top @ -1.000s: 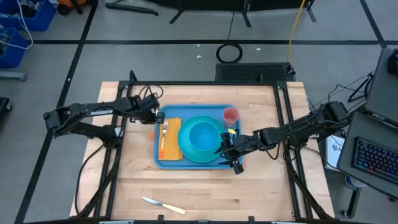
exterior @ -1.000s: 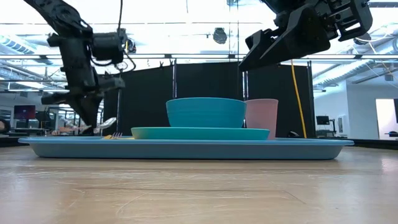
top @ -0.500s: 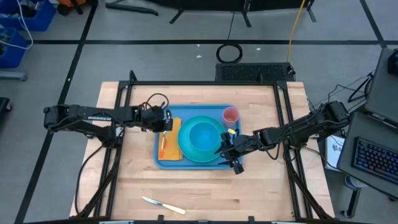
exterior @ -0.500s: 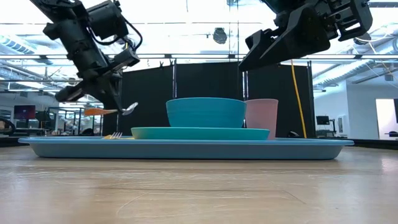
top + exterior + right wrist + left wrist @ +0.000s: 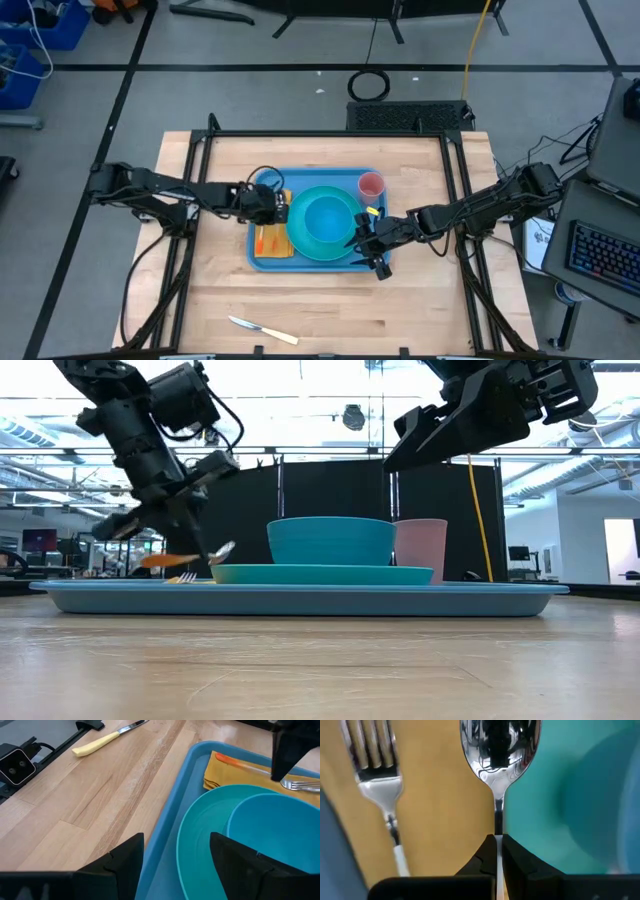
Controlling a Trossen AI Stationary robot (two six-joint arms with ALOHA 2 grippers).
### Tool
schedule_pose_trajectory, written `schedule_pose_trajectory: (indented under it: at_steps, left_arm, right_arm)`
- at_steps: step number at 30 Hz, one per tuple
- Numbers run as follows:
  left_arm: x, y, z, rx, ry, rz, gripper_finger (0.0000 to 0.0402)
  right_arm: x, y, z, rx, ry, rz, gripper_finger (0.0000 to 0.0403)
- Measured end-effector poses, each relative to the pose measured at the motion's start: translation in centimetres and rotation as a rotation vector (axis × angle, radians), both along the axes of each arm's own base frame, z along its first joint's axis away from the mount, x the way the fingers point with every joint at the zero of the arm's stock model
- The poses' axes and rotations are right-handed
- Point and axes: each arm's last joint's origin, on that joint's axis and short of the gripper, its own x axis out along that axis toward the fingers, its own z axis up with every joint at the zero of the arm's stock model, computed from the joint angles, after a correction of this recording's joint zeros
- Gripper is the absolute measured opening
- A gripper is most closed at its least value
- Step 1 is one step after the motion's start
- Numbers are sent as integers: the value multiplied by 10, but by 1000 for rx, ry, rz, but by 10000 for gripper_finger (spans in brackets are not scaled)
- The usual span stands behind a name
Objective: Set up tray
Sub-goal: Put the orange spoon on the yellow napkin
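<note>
A shiny metal spoon (image 5: 498, 757) is pinched by the closed left tool (image 5: 497, 845) over the yellow cloth napkin (image 5: 440, 795) w/ fork (image 5: 376, 765), inside the large blue plastic tray (image 5: 262, 262) mid-tabletop. Right tool (image 5: 175, 852) is held open nearby. Risk: spoon could be dropped onto the turquoise plate (image 5: 305, 240) rim if released askew.

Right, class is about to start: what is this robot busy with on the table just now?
It is setting a place on the blue tray. The left pincer is shut on a spoon, held low over the yellow napkin beside the fork, at the edge of the turquoise plate. A bowl sits on the plate, a pink cup behind it. The right pincer waits open over the tray's right side. A knife lies off the tray.
</note>
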Motion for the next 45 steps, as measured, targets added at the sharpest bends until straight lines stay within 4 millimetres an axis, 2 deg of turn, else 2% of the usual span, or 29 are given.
schedule_pose_trajectory:
  at_steps: [8, 37, 45]
  left_arm:
    - [-3, 4, -14, -21, 109, 5, 8]
    - [-9, 7, -16, -53, 169, 35, 11]
    - [-8, 7, -16, -38, 166, 37, 35]
  right_arm:
    - [0, 0, 0, 5, 1, -3, 216]
    - [0, 0, 0, 3, 2, -2, 216]
    - [0, 0, 0, 3, 1, -2, 216]
